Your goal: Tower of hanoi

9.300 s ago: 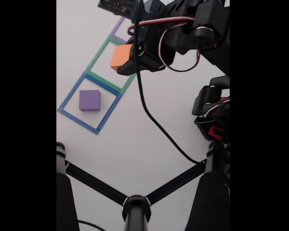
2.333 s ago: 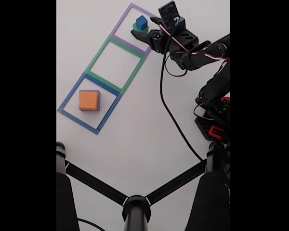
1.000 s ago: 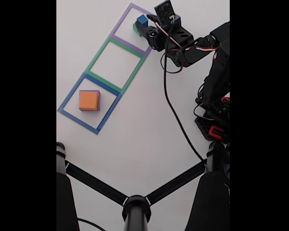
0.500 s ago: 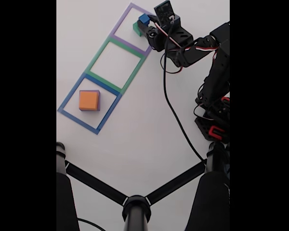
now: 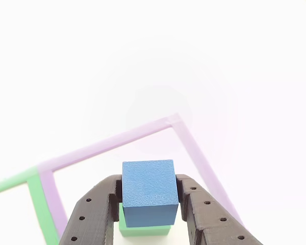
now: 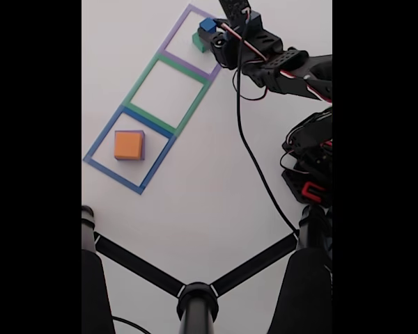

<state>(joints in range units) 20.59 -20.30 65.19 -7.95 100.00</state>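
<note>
In the fixed view, going from left to right, the orange block (image 6: 128, 145) lies on the purple block (image 6: 142, 145), of which only a thin edge shows. Both are inside the blue taped square (image 6: 97, 148), toward the lower left part of the white table (image 6: 195, 202). Next comes the green taped square (image 6: 141, 78), which has nothing inside. Then comes the purple taped square (image 6: 183, 24) near the top edge of the table. There the blue cube (image 6: 207, 26) is above the green cube (image 6: 197, 42), and the gripper (image 6: 210, 31) reaches in from the right.

In the other view the two black fingers (image 5: 94, 217) press on both sides of the blue cube (image 5: 148, 192), so the gripper (image 5: 148, 196) grips it. The green cube (image 5: 143, 228) sits just under it, inside the purple taped square (image 5: 191, 145). I cannot tell whether the blue cube touches the green one or is a little lifted.

I judge that the step in hand is taking the smallest cube off the green cube. The next move probably calls for a straight lift, so the green cube is not dragged, and then carrying it to another square, probably the green one, which is free.
</note>
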